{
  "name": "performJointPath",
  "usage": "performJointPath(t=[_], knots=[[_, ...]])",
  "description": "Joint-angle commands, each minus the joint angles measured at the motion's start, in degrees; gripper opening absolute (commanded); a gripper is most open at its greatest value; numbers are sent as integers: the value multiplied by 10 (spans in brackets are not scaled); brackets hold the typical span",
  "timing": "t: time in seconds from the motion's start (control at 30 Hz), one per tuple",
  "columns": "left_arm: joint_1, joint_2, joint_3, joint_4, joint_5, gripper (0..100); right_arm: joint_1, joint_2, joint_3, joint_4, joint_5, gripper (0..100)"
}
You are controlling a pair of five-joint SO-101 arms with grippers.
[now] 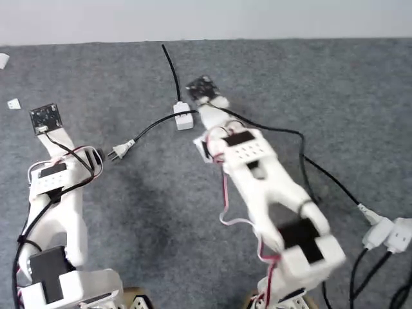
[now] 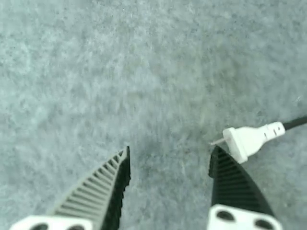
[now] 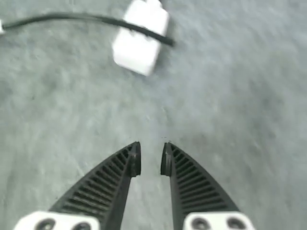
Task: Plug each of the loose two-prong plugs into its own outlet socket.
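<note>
A white two-prong plug [image 1: 119, 152] on a black cable lies on the grey carpet, its prongs pointing left. My left gripper [image 2: 169, 155] is open just above the carpet. The plug [image 2: 244, 140] lies just outside one fingertip [image 2: 218, 155], and nothing is between the jaws. In the high view that gripper [image 1: 96, 156] sits right beside the prongs. A white outlet socket block [image 1: 183, 116] lies at centre back. My right gripper [image 3: 150, 158] hovers short of the socket block [image 3: 140, 42], its jaws nearly together and holding nothing. A black cable [image 3: 96, 19] crosses the block.
More white plugs and sockets [image 1: 386, 235] with black cables lie at the right edge. A long black cable [image 1: 322, 174] runs along the right arm. Two small white bits [image 1: 14, 103] sit at the far left. A pale wall borders the carpet at the back.
</note>
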Motion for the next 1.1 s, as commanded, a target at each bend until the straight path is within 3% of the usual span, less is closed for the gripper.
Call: performJointPath(t=[0.0, 0.47, 0.7, 1.07], knots=[[-2, -26, -2, -20, -1, 254, -16, 72, -120, -5, 4, 80], [-4, -26, -4, -22, -3, 254, -37, 247, -356, 46, -14, 82], [-4, -26, -3, -22, -4, 255, -34, 324, -473, 99, -65, 252], [-5, -26, -3, -22, -4, 255, -36, 408, -634, 136, -66, 255]])
